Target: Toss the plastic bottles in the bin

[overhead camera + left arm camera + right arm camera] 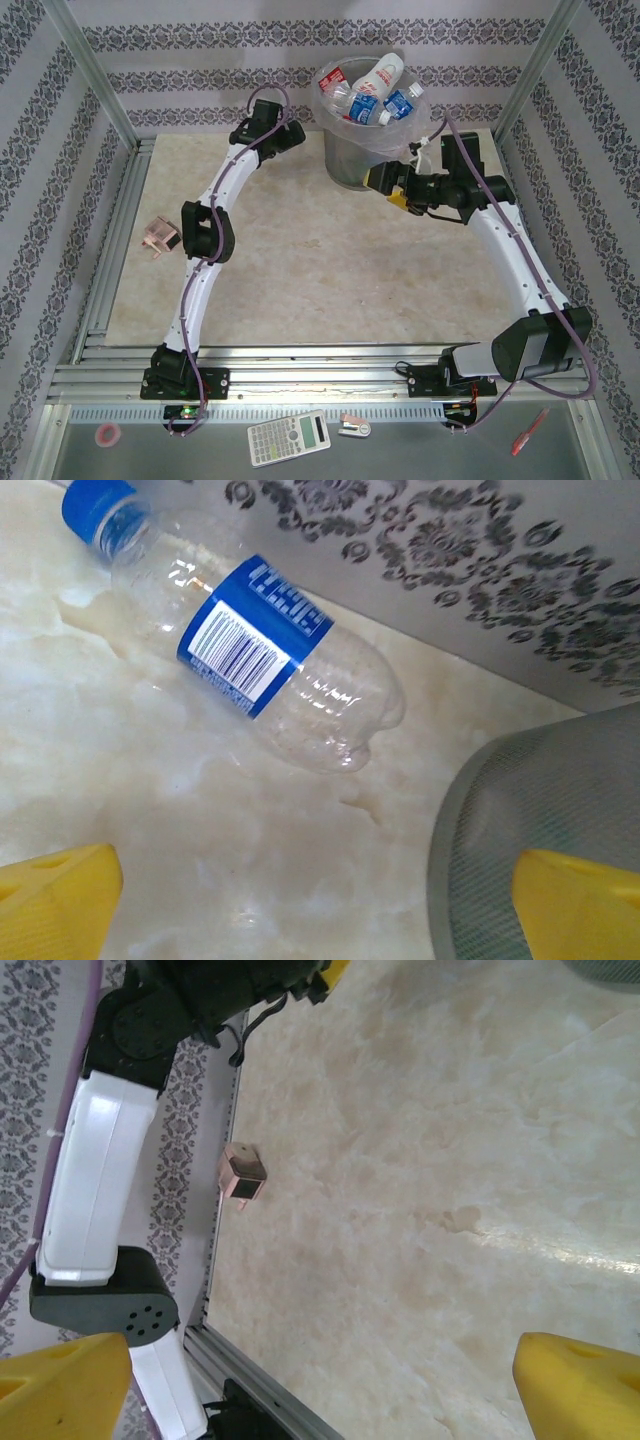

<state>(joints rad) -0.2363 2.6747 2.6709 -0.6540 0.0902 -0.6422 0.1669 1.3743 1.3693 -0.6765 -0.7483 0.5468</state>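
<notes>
One clear plastic bottle (240,640) lies on its side on the desk (300,240), near the patterned wall — blue cap toward the upper left of the left wrist view, blue label with a barcode facing up; the bin (352,150) stands beside it at the desk's far edge, lined with clear plastic; several bottles (375,90) are heaped inside, up to its rim, with red, blue and white labels. The left end effector (318,905) has its yellow fingers wide apart, nothing between them — the bottle lies ahead of them; the right end effector (323,1385) is also spread wide and empty, near the bin's right side.
</notes>
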